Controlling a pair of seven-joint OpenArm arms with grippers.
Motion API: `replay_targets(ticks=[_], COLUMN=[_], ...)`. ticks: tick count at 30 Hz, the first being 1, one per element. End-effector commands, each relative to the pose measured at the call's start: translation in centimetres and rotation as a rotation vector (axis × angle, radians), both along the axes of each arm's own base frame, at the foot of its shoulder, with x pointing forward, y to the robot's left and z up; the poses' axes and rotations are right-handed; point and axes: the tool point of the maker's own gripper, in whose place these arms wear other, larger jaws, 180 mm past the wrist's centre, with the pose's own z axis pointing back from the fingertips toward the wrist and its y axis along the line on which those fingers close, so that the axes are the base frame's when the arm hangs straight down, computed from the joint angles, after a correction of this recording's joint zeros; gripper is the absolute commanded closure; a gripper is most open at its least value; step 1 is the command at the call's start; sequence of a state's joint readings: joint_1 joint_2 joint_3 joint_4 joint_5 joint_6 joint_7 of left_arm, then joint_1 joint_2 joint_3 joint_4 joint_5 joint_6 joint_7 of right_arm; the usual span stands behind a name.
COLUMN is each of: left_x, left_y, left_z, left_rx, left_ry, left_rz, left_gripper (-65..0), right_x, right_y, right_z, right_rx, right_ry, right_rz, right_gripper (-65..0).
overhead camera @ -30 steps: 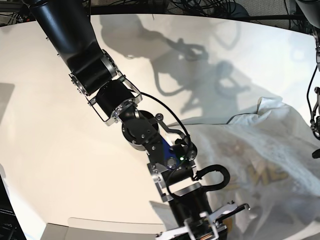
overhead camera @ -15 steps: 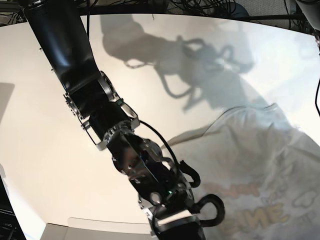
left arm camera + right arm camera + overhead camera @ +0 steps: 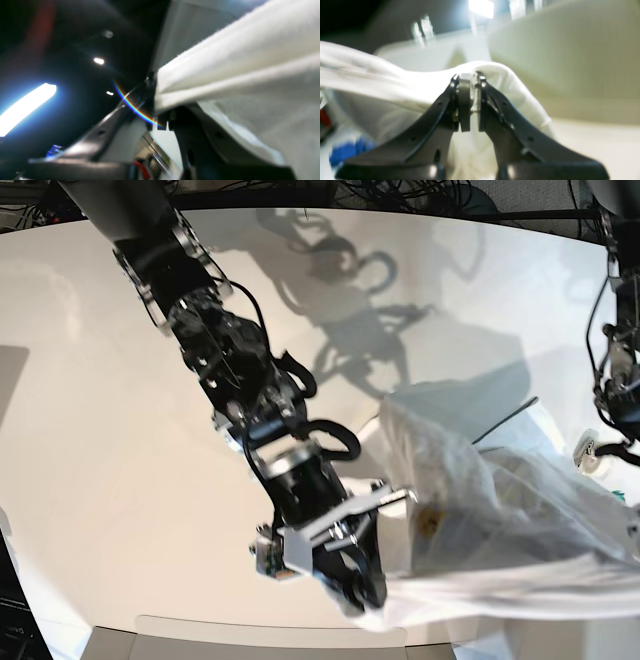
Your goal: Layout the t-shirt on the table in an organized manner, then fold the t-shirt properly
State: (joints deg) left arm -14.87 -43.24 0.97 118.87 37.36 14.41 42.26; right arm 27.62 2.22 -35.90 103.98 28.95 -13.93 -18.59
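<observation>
The white t-shirt [image 3: 500,510] hangs stretched in the air over the right part of the white table [image 3: 100,430], with a small yellow bit of print showing. My right gripper [image 3: 368,600] is shut on its lower left edge; the right wrist view shows the jaws [image 3: 468,100] pinched on a fold of white cloth [image 3: 500,75]. My left arm [image 3: 618,390] stands at the right edge. In the left wrist view the left gripper [image 3: 161,120] is shut on white cloth [image 3: 225,75]. The neck label is hidden.
The black right arm [image 3: 230,370] crosses the table diagonally from the far left to the near middle. A grey panel [image 3: 270,638] lies along the near edge. Dark cables [image 3: 400,192] run behind the curved far edge.
The right arm has moved down and sideways and its gripper has come fully into view. The shirt, already held up with its print showing, is now stretched between the grippers.
</observation>
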Motion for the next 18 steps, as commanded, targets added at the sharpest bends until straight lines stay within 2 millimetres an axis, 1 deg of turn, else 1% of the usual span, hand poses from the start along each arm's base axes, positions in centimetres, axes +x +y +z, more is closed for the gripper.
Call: replay_targets(ticks=[1,4,6,7,8,12,13,15,17,18], left_x=[-1.0,-0.5,-0.3,-0.3,-0.2,-0.2,-0.3,-0.2,0.0,0.1], left_y=[0.6,0.3,0.1,0.0,-0.2,-0.3,-0.4,-0.8,-1.3,-1.4], left_z=[0.6,-2.7,-4.2,-4.8,-5.4,-7.1,-7.8,-9.1,-9.7,-9.8], left_rx=[-0.011,-0.072,-0.108,-0.124,-0.141,-0.166,-0.168,-0.166,-0.165,-0.165], left_ry=[-0.048,0.015,0.036,0.044,0.053,0.088,0.109,0.15,0.168,0.171], left_rz=[0.041,0.025,0.019,0.016,0.013,0.011,0.012,0.002,-0.011,-0.014], left_gripper=[0.0,0.0,0.0,0.0,0.0,0.0,0.0,0.0,0.0,0.0], right_x=[0.2,-0.3,0.0,0.4,0.8,1.8,2.3,3.2,4.7,5.2], right_y=[-1.4,-1.7,-2.1,-2.8,-3.0,-2.9,-2.8,-1.6,-0.5,0.3], right_z=[1.1,-0.2,-0.4,-0.3,-0.2,0.7,0.9,1.2,1.8,2.5], right_rx=[0.002,-0.064,-0.074,-0.072,-0.077,-0.114,-0.129,-0.138,-0.141,-0.136], right_ry=[-0.026,0.033,0.068,0.086,0.105,0.148,0.165,0.196,0.215,0.212], right_rz=[-0.049,-0.028,-0.032,-0.046,-0.048,-0.041,-0.036,-0.019,-0.015,-0.008], right_gripper=[0.0,0.0,0.0,0.0,0.0,0.0,0.0,0.0,0.0,0.0])
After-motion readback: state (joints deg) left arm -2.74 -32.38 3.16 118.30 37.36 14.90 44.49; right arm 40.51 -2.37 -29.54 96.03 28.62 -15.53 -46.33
